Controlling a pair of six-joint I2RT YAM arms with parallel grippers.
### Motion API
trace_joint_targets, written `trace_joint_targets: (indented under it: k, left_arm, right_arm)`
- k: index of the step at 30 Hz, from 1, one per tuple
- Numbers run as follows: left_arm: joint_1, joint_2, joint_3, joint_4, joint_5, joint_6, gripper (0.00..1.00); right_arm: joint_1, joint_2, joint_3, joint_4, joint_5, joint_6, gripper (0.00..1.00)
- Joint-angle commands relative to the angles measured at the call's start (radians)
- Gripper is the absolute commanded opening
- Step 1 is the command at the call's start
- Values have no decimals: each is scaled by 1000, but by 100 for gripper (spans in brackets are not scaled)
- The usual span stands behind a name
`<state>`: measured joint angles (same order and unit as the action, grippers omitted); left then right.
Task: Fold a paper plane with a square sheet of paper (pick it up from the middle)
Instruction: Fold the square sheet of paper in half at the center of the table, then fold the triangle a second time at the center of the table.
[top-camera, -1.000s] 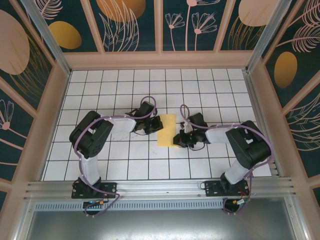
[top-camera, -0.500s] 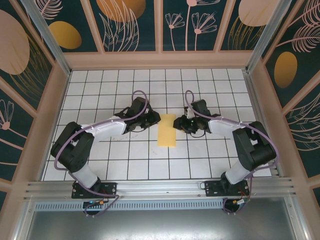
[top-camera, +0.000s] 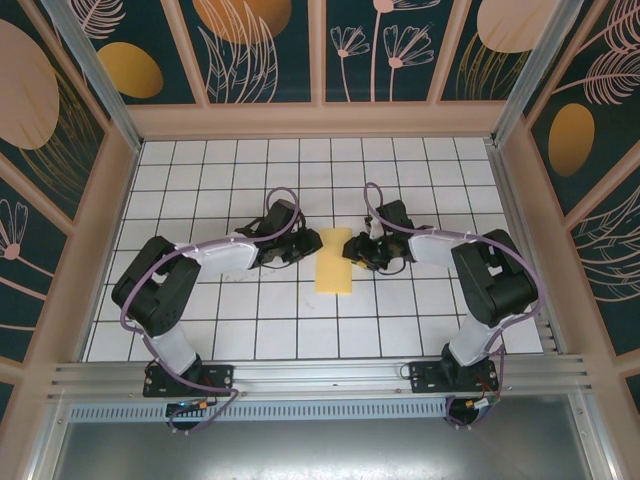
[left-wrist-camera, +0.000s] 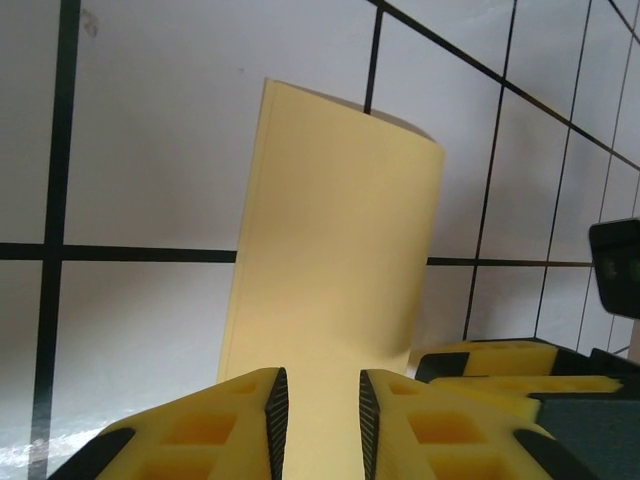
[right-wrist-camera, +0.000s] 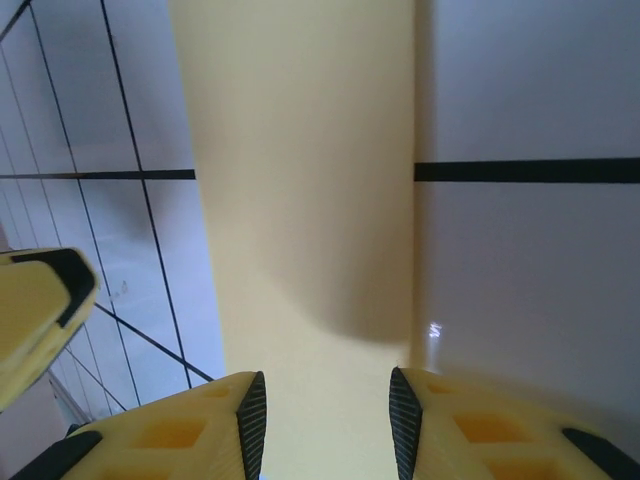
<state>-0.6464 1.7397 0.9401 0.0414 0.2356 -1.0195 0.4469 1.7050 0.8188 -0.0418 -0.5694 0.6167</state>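
The square sheet of paper (top-camera: 334, 263) lies on the gridded table as a narrow pale-yellow rectangle, folded in half lengthwise. My left gripper (top-camera: 306, 243) is at the left of its far end and my right gripper (top-camera: 349, 247) at the right. Both are low over the paper and open. In the left wrist view the sheet (left-wrist-camera: 335, 250) stretches away from the left gripper (left-wrist-camera: 317, 420), with paper showing in the gap between the pads. In the right wrist view the sheet (right-wrist-camera: 300, 180) likewise runs out from between the parted right gripper (right-wrist-camera: 327, 420).
The white gridded table (top-camera: 200, 180) is walled on three sides, with an aluminium rail (top-camera: 320, 375) along the near edge. A yellow finger of the other gripper shows at the side of each wrist view (left-wrist-camera: 520, 365) (right-wrist-camera: 40, 305). The two grippers stand close together.
Both grippers have opened from shut and let go of the paper. The right one has shifted along the paper's side toward its far end. The folded sheet still bulges up along its fold.
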Motion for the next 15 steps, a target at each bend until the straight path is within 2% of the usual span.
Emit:
trace_joint_targets:
  k: [1, 8, 15]
  left_arm:
    - [11, 14, -11, 17, 22, -11, 29]
    - [12, 29, -13, 26, 34, -19, 29]
    - [12, 39, -18, 36, 44, -25, 30]
  right_arm:
    - [6, 10, 28, 18, -17, 12, 40]
    - [9, 37, 25, 34, -30, 14, 39]
    - [6, 55, -1, 18, 9, 2, 39]
